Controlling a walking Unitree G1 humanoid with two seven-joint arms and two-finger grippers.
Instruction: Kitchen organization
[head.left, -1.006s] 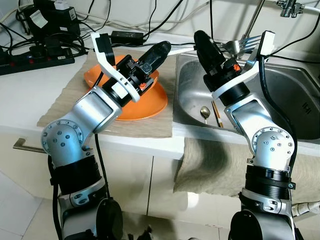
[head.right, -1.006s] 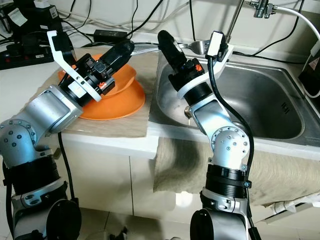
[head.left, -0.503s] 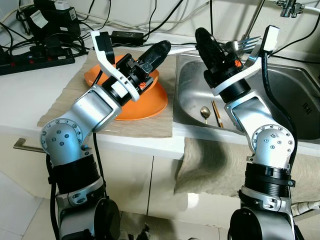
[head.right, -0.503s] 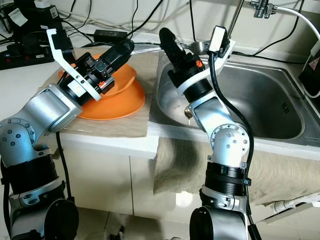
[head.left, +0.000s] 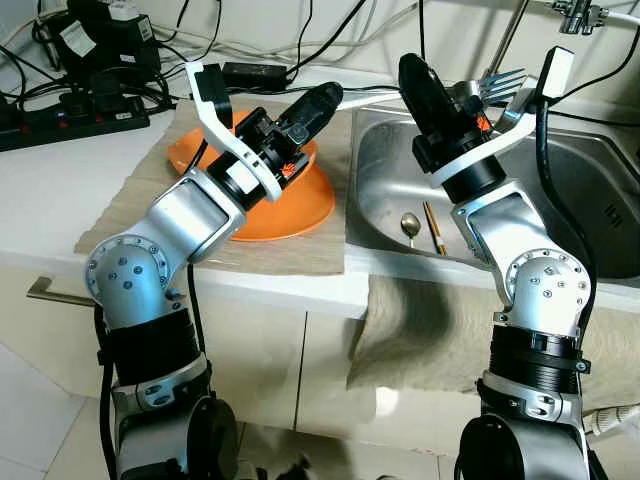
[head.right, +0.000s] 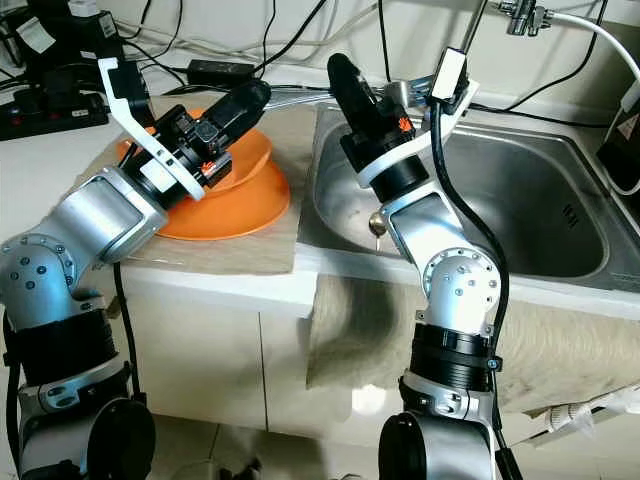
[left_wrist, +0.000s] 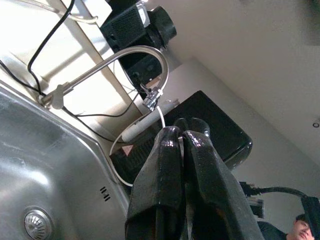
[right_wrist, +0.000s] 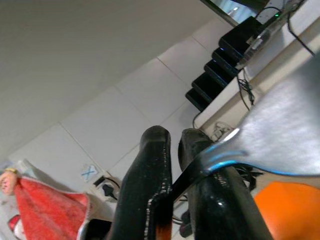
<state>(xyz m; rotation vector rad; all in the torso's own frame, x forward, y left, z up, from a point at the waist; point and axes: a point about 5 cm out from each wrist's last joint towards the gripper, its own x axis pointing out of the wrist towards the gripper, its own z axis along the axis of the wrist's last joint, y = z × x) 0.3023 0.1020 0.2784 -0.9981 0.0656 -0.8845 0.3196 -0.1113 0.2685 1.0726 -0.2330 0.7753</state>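
Left eye view shows the right gripper (head.left: 418, 78) held up over the back left corner of the sink (head.left: 590, 215). Its two black fingers pinch a silver fork (head.left: 490, 84) by the handle, with the prongs pointing to the right. The right wrist view shows the handle squeezed between the fingers (right_wrist: 150, 170).

The left gripper (head.left: 322, 100) hangs over the orange plates (head.left: 300, 205) on the cloth mat (head.left: 130, 205), near the left edge of the sink. Its fingers (left_wrist: 170, 165) are pressed together and hold the end of the fork's handle.

The fork could slip. It is thin and smooth, and the fingers seem to hold just a small part of it. If it tips, it would likely drop into the sink and clatter. The two arms are near each other, so they might bump if both move at once. Wires lie along the back of the worktop, and a swinging fork could catch one.

Counting: one fork, two orange plates stacked together, one spoon (head.left: 410, 225) and what looks like a pair of chopsticks (head.left: 433, 226) lying in the sink.
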